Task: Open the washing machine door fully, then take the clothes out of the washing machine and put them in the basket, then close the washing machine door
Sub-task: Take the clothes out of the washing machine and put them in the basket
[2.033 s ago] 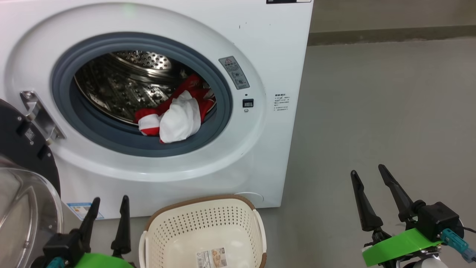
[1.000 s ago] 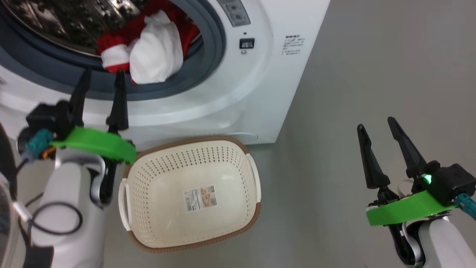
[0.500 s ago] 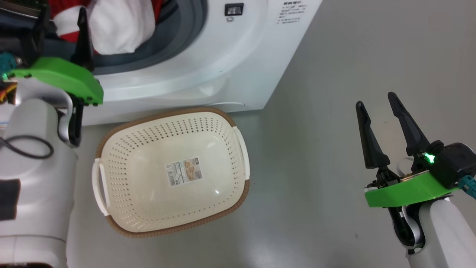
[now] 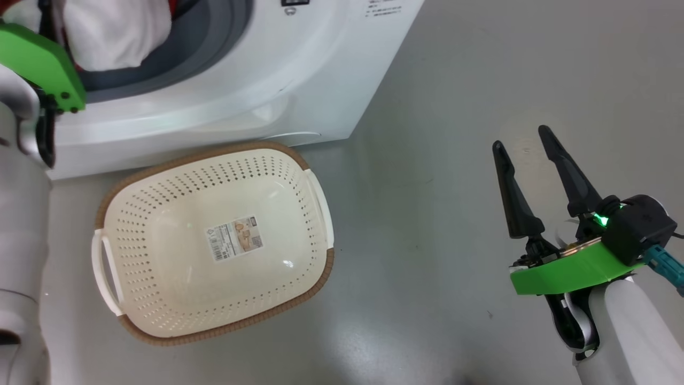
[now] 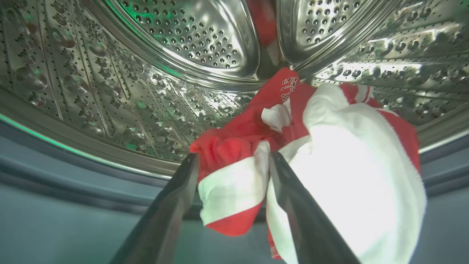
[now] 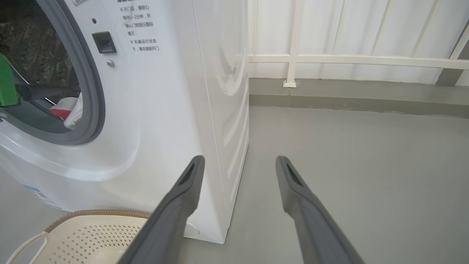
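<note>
The white washing machine (image 4: 240, 80) stands with its drum (image 5: 110, 91) exposed; the washing machine door is out of view. Red and white clothes (image 5: 329, 165) lie bunched at the drum's front lip. My left gripper (image 5: 232, 157) is open inside the opening, its fingers on either side of a red-and-white striped fold. In the head view that arm's green mount (image 4: 37, 59) sits against the white cloth (image 4: 112, 32). On the floor before the machine the cream basket (image 4: 320, 272) holds only its sticker. Off to the right, over bare floor, my right gripper (image 4: 521, 136) is open with nothing in it.
A grey rubber ring (image 4: 214, 32) lines the opening. Grey floor (image 4: 454, 80) stretches to the right of the machine. In the right wrist view, a white railing (image 6: 359, 60) and a low kerb close off the far side, and the basket's rim (image 6: 91, 212) shows at the bottom left.
The head camera has tilted down and the picture shifted. My left gripper has gone down and forward into the drum opening to the clothes. The right gripper has moved down and across; both stay open.
</note>
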Tool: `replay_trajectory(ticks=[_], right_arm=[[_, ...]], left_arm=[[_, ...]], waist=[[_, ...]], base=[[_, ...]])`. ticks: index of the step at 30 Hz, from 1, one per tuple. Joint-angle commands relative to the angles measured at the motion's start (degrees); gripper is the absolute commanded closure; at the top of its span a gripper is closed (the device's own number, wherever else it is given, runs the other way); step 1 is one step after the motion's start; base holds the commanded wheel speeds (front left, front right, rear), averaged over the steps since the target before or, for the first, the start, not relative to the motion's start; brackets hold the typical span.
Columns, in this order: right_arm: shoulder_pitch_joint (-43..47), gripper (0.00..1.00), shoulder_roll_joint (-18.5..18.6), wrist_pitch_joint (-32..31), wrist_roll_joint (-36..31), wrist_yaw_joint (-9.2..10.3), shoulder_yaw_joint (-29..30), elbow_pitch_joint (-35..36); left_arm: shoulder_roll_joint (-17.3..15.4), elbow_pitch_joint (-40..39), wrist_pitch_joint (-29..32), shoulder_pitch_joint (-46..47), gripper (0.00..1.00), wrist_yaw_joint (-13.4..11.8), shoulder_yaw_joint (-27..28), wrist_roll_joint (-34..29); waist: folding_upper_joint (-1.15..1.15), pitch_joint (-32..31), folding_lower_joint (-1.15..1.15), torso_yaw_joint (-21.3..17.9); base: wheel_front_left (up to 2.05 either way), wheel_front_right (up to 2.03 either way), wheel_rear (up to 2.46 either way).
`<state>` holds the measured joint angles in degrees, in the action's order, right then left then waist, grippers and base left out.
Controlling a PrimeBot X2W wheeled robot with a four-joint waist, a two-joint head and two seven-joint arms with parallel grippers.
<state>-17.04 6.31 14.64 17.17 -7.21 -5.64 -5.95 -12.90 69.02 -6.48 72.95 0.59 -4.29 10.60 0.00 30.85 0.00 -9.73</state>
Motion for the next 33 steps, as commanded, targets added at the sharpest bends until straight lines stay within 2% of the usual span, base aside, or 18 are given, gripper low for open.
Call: replay_trajectory(ticks=[1,10,15,20,21,22,24,33], right_arm=[[-0.09,0.0,0.32,0.36,0.24,-0.28,-1.28,1.05],[0.19,0.0,-0.16,0.36,0.43,-0.28,-1.83,1.23],[-0.15,0.0,-0.38,0.36,0.66,-0.28,-2.19,1.24],[-0.21,0.0,-0.73,0.36,0.76,-0.28,-2.22,1.16],[-0.22,0.0,-0.79,0.36,0.77,-0.28,-2.19,1.14],[-0.24,0.0,-0.82,0.36,0.82,-0.28,-2.15,1.08],[-0.32,0.0,-0.86,0.36,0.98,-0.28,-2.13,0.92],[-0.64,0.0,-0.93,0.36,1.09,-0.28,-1.75,0.6]], left_arm=[[-3.33,0.04,0.91,1.34,0.0,-1.04,-0.18,-0.94],[-5.34,3.43,7.01,2.62,0.0,-3.27,-3.49,-3.54],[-6.62,3.85,8.17,2.93,0.0,-4.49,-4.85,-4.68],[-7.21,4.12,8.82,3.26,0.0,-4.46,-5.74,-4.92],[-7.27,4.14,8.61,3.29,0.12,-4.42,-6.0,-5.03],[-7.33,4.16,8.25,3.32,0.51,-4.42,-6.23,-5.14],[-7.41,4.17,7.39,3.35,1.0,-4.67,-6.67,-5.35],[-6.99,3.82,2.23,3.14,1.0,-4.68,-6.3,-3.67]], waist=[[0.0,0.72,0.0,-0.86],[0.0,1.94,0.0,-2.35],[0.0,2.61,0.0,-2.93],[0.0,3.16,0.0,-3.3],[0.0,3.21,0.0,-3.32],[0.0,3.25,0.0,-3.33],[0.0,3.26,0.0,-3.31],[0.0,2.94,0.0,-2.56]], base=[[0.0,0.0,0.0],[0.0,0.0,0.0],[0.0,0.0,0.0],[0.0,0.0,0.0],[0.0,0.0,0.0],[0.0,0.0,0.0],[0.0,0.0,0.0],[0.0,0.0,0.0]])
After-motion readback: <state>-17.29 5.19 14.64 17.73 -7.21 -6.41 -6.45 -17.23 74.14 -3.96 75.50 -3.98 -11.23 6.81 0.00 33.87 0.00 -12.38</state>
